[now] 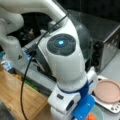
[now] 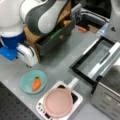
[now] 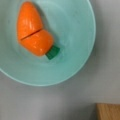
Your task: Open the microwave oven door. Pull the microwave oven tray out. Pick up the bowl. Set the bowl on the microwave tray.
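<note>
We see the microwave oven door [image 2: 96, 58] folded down flat onto the grey counter [image 2: 62, 60], its bar handle [image 2: 106, 61] pale across the dark glass. The microwave oven [image 2: 110, 96] stands at a front view's right, its knob column [image 1: 97, 53] visible beyond the arm [image 1: 66, 60]. The bowl [image 2: 33, 81] (pale teal, holding an orange toy carrot [image 2: 36, 84]) sits on the counter near the pink plate [image 2: 58, 102], which rests on a white slab [image 2: 76, 100]. In the wrist view the bowl [image 3: 72, 57] lies directly beneath the camera, carrot [image 3: 33, 32] inside. The gripper [image 2: 28, 65] hangs just above the bowl's far rim; we cannot tell how wide its fingers stand. A wooden shelf [image 2: 51, 37] stands behind.
</note>
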You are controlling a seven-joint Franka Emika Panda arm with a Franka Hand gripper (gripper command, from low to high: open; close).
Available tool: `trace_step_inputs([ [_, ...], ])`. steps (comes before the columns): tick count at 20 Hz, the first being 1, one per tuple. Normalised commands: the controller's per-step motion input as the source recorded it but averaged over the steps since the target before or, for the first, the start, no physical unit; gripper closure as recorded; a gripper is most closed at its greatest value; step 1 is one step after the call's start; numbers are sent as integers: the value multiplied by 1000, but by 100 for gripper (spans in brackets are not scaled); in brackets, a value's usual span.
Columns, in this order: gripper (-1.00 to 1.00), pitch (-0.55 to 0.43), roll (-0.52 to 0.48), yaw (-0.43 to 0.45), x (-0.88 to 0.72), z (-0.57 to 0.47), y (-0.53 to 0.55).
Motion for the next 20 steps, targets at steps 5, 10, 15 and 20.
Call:
trace_step_inputs([
  [5, -100, -50, 19, 115, 205, -42, -122],
  [10, -100, -36, 7, 123, 146, -111, -205],
  [15, -100, -54, 44, 98, 106, -186, -203],
  [20, -100, -104, 107, 83, 85, -228, -173],
])
